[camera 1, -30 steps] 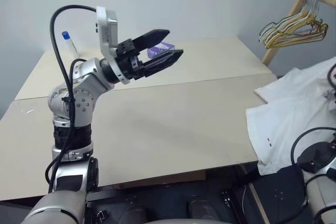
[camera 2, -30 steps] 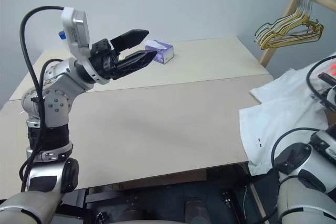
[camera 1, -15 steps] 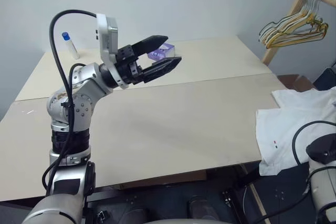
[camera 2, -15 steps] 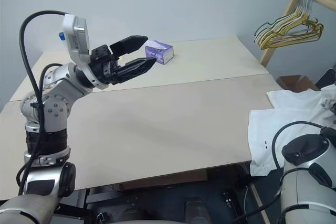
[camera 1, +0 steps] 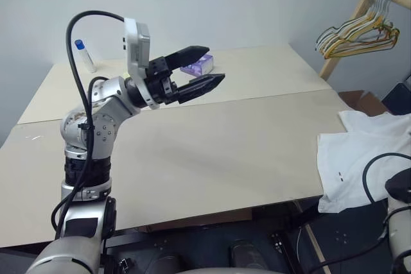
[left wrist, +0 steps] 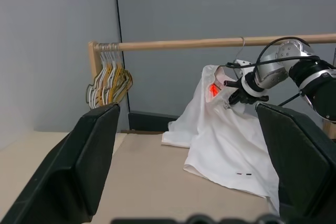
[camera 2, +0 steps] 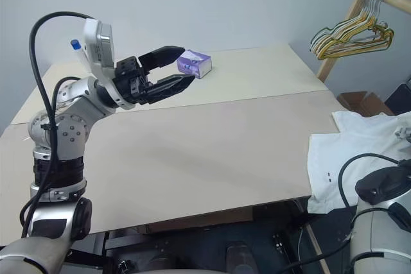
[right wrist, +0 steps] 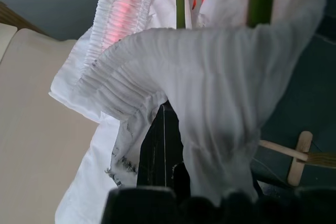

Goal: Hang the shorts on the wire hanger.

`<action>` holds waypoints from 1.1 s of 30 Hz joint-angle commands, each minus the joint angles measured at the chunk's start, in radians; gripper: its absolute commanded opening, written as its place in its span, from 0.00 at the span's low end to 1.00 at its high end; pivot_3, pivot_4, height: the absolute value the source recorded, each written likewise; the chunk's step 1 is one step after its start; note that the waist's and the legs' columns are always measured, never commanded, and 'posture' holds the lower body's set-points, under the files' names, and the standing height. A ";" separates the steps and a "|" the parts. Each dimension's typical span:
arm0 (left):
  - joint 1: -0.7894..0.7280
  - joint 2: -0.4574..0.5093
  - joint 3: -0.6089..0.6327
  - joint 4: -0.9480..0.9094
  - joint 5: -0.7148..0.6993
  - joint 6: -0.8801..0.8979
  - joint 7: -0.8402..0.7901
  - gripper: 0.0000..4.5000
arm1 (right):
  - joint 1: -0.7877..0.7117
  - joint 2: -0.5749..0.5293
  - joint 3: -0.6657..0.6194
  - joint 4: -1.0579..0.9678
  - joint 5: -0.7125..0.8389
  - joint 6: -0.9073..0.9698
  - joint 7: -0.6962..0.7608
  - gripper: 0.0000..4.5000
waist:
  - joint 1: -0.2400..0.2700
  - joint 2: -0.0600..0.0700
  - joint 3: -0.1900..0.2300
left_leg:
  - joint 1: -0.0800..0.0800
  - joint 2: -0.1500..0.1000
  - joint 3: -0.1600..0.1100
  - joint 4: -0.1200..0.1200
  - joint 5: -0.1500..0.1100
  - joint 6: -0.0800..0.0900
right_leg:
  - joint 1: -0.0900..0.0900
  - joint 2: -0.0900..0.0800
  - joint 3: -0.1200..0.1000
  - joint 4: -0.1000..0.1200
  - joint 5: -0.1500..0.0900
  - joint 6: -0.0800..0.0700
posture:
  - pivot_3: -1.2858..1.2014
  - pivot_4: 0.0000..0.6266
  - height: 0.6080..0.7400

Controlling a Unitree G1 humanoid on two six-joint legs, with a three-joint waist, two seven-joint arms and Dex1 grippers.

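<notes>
Four cameras: a stereo pair on the head and one on each wrist.

The two head views look forward and down from above over the pale beige desk (camera 1: 212, 152), from almost the same spot, and share nearly everything: the raised left end effector (camera 1: 204, 67), the small purple box (camera 2: 194, 63), the bunch of yellowish and pale wire hangers (camera 1: 354, 33) and the white soft cloth shorts (camera 1: 363, 158) at the desk's right edge. The left wrist view looks level across the desk, between its own black fingers (left wrist: 86, 156), at the wooden rail (left wrist: 220, 42) and the right end effector (left wrist: 234, 94) from afar. The right wrist view sits very close to the gathered waistband.
</notes>
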 commanded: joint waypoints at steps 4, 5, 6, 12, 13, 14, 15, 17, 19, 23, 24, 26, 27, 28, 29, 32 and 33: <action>-0.008 0.012 0.010 -0.020 -0.007 -0.007 0.003 1.00 | 0.031 0.019 0.040 -0.071 0.049 0.021 0.029 0.06 | 0.001 0.000 0.000 | 0.001 0.000 0.000 0.000 0.000 0.000 | 0.001 0.000 0.000 0.000 0.000 0.000 | 0.47 0.01 1.00; -0.008 0.013 0.010 -0.020 -0.007 -0.008 0.004 1.00 | 0.042 0.027 0.052 -0.098 0.056 0.023 0.039 0.06 | 0.001 0.000 0.000 | 0.001 0.000 -0.001 0.000 0.000 0.000 | 0.002 0.000 0.000 -0.001 0.000 0.000 | 0.47 0.01 1.00; -0.008 0.014 0.010 -0.019 -0.006 -0.007 0.004 1.00 | 0.051 0.038 0.066 -0.133 0.058 0.024 0.041 0.06 | 0.000 0.000 0.000 | 0.002 0.000 -0.001 0.000 0.000 0.000 | 0.003 0.000 0.000 -0.001 0.000 0.000 | 0.47 0.01 1.00; -0.010 0.022 0.011 -0.020 -0.005 -0.005 0.004 1.00 | 0.106 0.096 0.156 -0.355 0.052 0.045 0.055 0.06 | -0.001 0.003 0.001 | 0.005 0.000 -0.002 -0.001 0.000 0.000 | 0.005 0.000 0.001 0.000 0.000 0.000 | 0.47 0.01 1.00; -0.010 0.023 0.011 -0.021 -0.006 -0.004 0.004 1.00 | 0.122 0.110 0.165 -0.384 0.045 0.039 0.050 0.06 | -0.001 0.004 0.001 | 0.006 0.000 -0.002 -0.001 0.000 0.000 | 0.005 0.000 0.001 0.000 0.000 0.000 | 0.47 0.02 1.00; -0.010 0.024 0.011 -0.021 -0.007 -0.004 0.005 1.00 | 0.134 0.119 0.171 -0.403 0.040 0.035 0.048 0.06 | -0.001 0.004 0.001 | 0.006 0.000 -0.003 -0.001 0.000 0.000 | 0.005 0.000 0.002 0.000 0.000 0.000 | 0.47 0.02 1.00; -0.009 0.025 0.011 -0.022 -0.007 -0.004 0.005 1.00 | 0.145 0.126 0.175 -0.417 0.036 0.032 0.047 0.06 | 0.000 0.004 0.001 | 0.007 0.000 -0.003 -0.002 0.000 0.000 | 0.005 0.001 0.003 0.000 0.000 0.000 | 0.47 0.02 1.00; -0.007 0.026 0.010 -0.026 -0.009 -0.002 0.006 1.00 | 0.159 0.138 0.169 -0.433 0.033 0.024 0.044 0.06 | 0.001 0.004 0.001 | 0.008 0.000 -0.003 -0.003 0.000 0.000 | 0.005 0.000 0.003 0.000 0.000 0.000 | 0.47 0.03 1.00; -0.004 0.029 0.011 -0.030 -0.011 0.001 0.006 1.00 | 0.165 0.143 0.146 -0.424 0.032 0.011 0.036 0.06 | 0.003 0.005 0.001 | 0.007 -0.001 -0.003 -0.003 0.000 0.000 | 0.005 0.000 0.003 -0.001 0.000 0.001 | 0.47 0.03 1.00; -0.001 0.032 0.011 -0.035 -0.016 0.005 0.007 1.00 | 0.171 0.132 0.126 -0.389 0.036 -0.022 0.032 0.06 | 0.005 0.005 0.002 | 0.007 -0.001 -0.003 -0.004 0.000 0.000 | 0.005 0.000 0.003 -0.002 0.000 0.001 | 0.48 0.03 1.00; 0.000 0.033 0.011 -0.036 -0.016 0.005 0.006 1.00 | 0.166 0.131 0.117 -0.379 0.040 -0.029 0.031 0.06 | 0.004 0.005 0.002 | 0.007 -0.001 -0.003 -0.004 0.000 0.000 | 0.005 0.000 0.003 -0.002 0.000 0.001 | 0.48 0.03 1.00; 0.002 0.034 0.010 -0.038 -0.017 0.007 0.006 1.00 | 0.139 0.126 0.064 -0.333 0.053 -0.053 0.014 0.06 | 0.004 0.005 0.002 | 0.008 -0.001 -0.003 -0.005 0.000 0.000 | 0.005 0.000 0.003 -0.002 0.000 0.001 | 0.48 0.03 1.00; 0.004 0.035 0.010 -0.040 -0.018 0.008 0.005 1.00 | 0.125 0.123 0.039 -0.312 0.059 -0.063 0.006 0.06 | 0.004 0.005 0.002 | 0.008 -0.001 -0.003 -0.005 0.000 0.000 | 0.005 0.000 0.003 -0.002 0.000 0.001 | 0.48 0.03 1.00; 0.005 0.035 0.010 -0.041 -0.019 0.009 0.005 1.00 | 0.110 0.117 0.010 -0.287 0.062 -0.073 -0.009 0.06 | 0.004 0.005 0.002 | 0.008 -0.001 -0.003 -0.006 0.000 0.000 | 0.005 0.000 0.004 -0.003 0.000 0.001 | 0.48 0.02 1.00; 0.006 0.035 0.010 -0.043 -0.020 0.010 0.005 1.00 | 0.086 0.111 -0.035 -0.259 0.066 -0.073 -0.034 0.06 | 0.003 0.005 0.002 | 0.008 -0.001 -0.003 -0.006 0.000 0.000 | 0.005 0.000 0.004 -0.003 0.000 0.001 | 0.48 0.02 1.00; 0.012 0.037 0.012 -0.050 -0.022 0.013 0.003 1.00 | 0.040 0.100 -0.112 -0.226 0.047 -0.028 -0.102 0.06 | 0.008 0.005 0.002 | 0.008 -0.001 -0.002 -0.007 0.000 0.000 | 0.005 0.000 0.003 -0.003 0.000 0.001 | 0.48 0.02 1.00; 0.014 0.038 0.012 -0.054 -0.024 0.017 0.002 1.00 | 0.044 0.100 -0.097 -0.240 0.031 0.010 -0.113 0.06 | 0.010 0.005 0.002 | 0.008 -0.001 -0.002 -0.007 0.000 0.000 | 0.006 0.000 0.003 -0.004 0.000 0.001 | 0.47 0.02 1.00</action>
